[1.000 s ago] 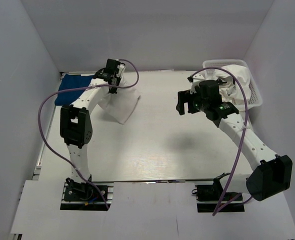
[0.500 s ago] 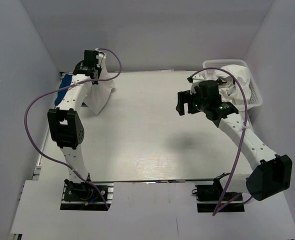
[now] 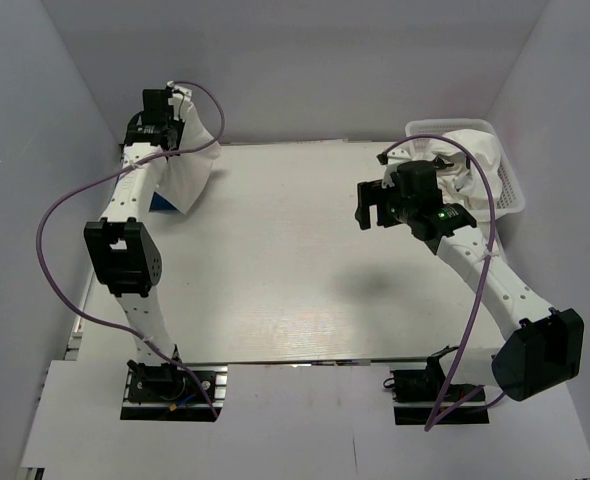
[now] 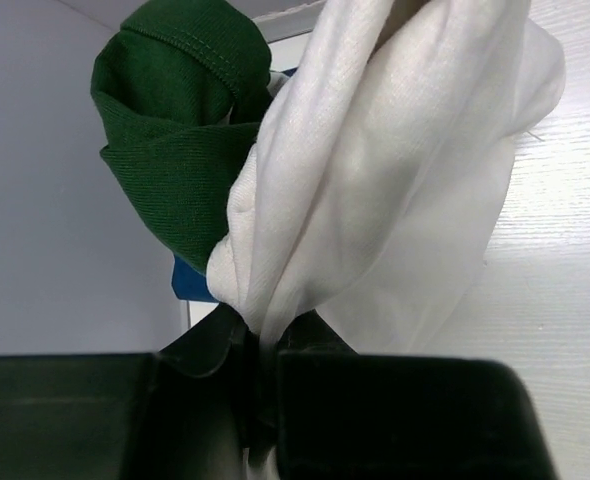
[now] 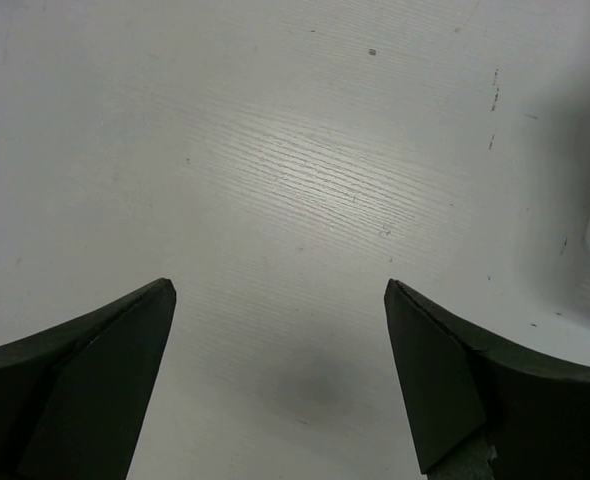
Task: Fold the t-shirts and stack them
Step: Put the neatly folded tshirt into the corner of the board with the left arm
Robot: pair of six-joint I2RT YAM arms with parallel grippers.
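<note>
Nearest me the right fingers (image 5: 85, 380) hang spread wide over the bare surface (image 3: 305, 270), holding nothing. Farther off, at the far-left corner, the left fingers (image 4: 207, 348) are pinched shut on a gathered edge of the white tee (image 4: 395, 180), which dangles with a green sleeve (image 4: 175, 150) bunched at one side. Just beneath it a sliver of the blue tee (image 4: 190, 282) shows by the left wall, so I read this as the stacking step. I'd lower until the hanging hem touches the blue tee, then draw the pinch across it so the cloth lies flat rather than heaping, and only then let go. Far right, a basket (image 3: 510, 190) of white cloth sits out of the way.
</note>
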